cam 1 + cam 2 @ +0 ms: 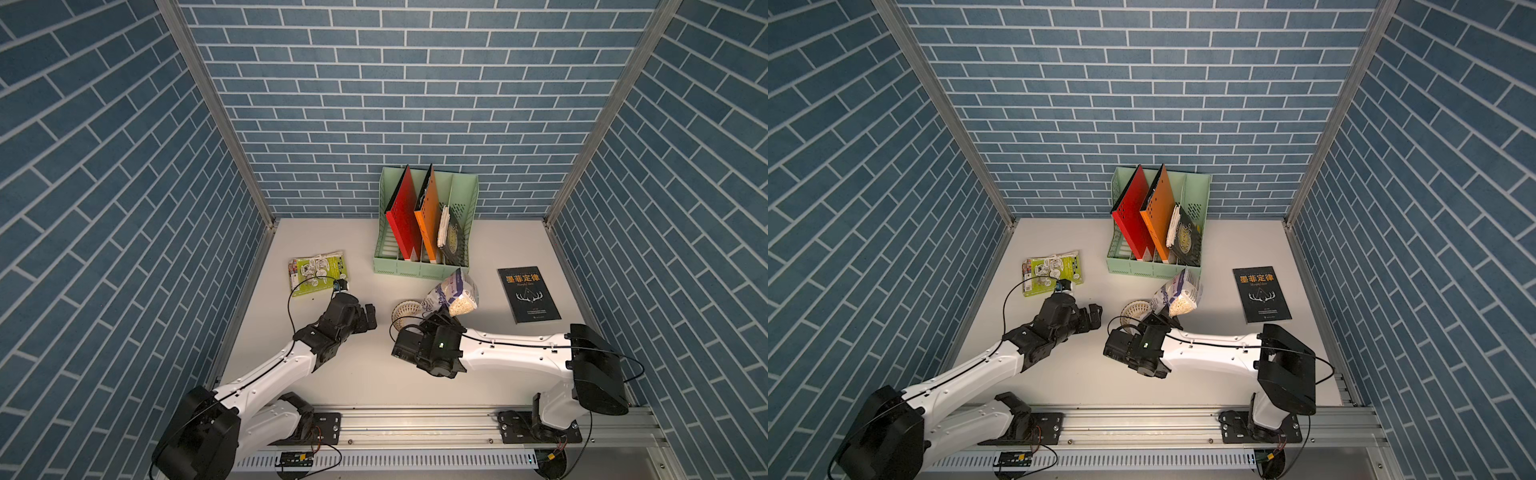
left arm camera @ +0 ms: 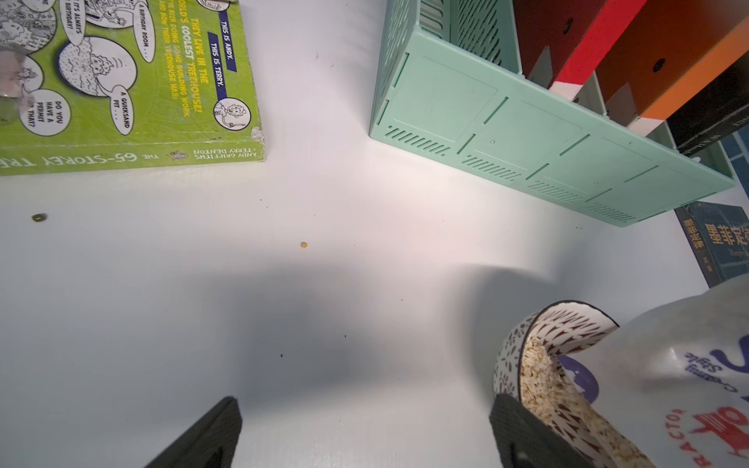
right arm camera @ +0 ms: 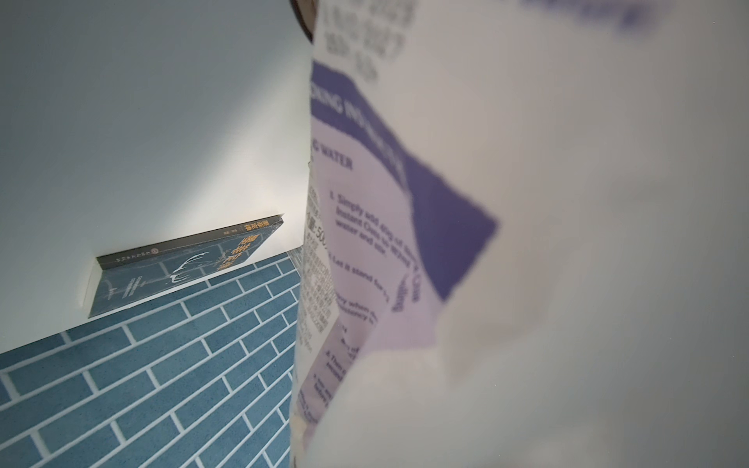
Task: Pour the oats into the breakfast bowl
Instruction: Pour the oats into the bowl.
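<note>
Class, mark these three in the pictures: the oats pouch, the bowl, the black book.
pouch (image 1: 451, 293): in a top view, middle of its side.
bowl (image 2: 571, 328): left wrist view, bare patterned inner wall.
black book (image 1: 528, 295): in a top view, middle of its cover.

Stereo pair overhead, wrist cameras close.
Steeply down on whole table (image 1: 353, 374); low behind left fingers (image 2: 210, 433), breakfast bowl (image 2: 512, 356) shared with both top views; right wrist crowding oats pouch (image 3: 567, 243).

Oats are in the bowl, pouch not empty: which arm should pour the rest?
Right. The right gripper grips the tilted pouch over the bowl; the left gripper is open, empty, beside it.
</note>
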`<state>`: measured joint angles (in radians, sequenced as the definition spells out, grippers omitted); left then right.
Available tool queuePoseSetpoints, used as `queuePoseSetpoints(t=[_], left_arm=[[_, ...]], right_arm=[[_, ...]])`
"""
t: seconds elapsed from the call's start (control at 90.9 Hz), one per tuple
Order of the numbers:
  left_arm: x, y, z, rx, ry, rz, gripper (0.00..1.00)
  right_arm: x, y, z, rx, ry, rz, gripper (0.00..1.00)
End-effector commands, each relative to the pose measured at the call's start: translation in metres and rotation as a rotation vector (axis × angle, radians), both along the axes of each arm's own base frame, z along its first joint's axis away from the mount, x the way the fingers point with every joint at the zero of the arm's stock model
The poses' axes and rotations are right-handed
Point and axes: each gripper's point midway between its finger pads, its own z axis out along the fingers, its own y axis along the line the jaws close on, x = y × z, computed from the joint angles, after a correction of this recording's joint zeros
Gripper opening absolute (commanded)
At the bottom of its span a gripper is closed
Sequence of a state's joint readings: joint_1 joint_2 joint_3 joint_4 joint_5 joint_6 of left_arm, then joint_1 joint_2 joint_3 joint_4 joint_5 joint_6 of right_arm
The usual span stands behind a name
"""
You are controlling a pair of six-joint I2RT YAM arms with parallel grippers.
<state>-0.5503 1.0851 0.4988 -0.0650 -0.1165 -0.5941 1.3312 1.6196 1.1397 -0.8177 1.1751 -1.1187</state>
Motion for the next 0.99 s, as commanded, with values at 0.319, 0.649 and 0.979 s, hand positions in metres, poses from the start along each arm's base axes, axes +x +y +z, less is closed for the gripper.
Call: queuePoseSetpoints(t=[0.319,0.649,0.979], left_arm=[[0.002,-0.002,0.003,-0.001,-0.007,-0.012,0.99],[-0.001,-0.002,-0.003,-0.007,0.001,-0.018,1.0],[-0.001,-0.001,-0.003,-0.001,0.003,-0.019,1.0]], right_arm=[[0.017,-0.005,0.049,0.028,-0.157,-0.055,0.0],[0.017,-0.004,0.033,-0.008,-0.123,-0.035,0.0],[0.026,-0.011,0.059,0.058,-0.161,-0.079,0.0]])
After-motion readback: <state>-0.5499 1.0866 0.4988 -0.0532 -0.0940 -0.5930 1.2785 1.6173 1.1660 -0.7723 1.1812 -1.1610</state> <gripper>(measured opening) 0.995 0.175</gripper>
